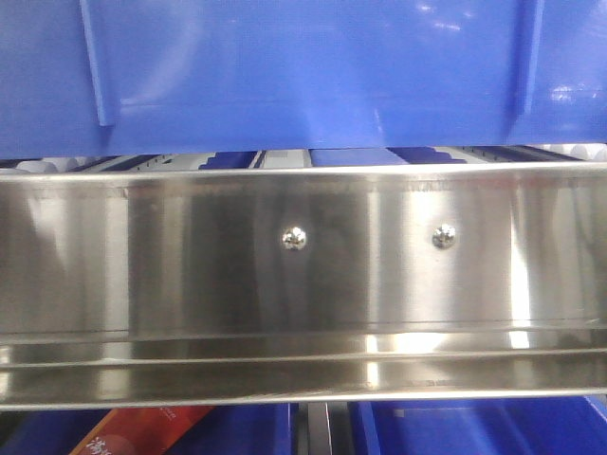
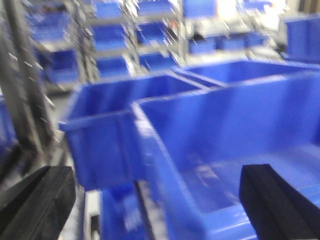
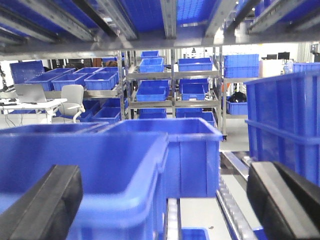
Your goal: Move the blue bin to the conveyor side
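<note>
Left claw (image 2: 157, 205) seemingly straddles blue bin (image 2: 240, 125).

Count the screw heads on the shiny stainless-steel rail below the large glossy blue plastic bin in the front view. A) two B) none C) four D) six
A: two screw heads sit side by side on the shiny stainless-steel rail, just below the large glossy blue plastic bin.

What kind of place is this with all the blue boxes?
Probably a warehouse or storeroom: metal shelf racks full of blue bins, and roller tracks that look made for sliding bins along.
</note>
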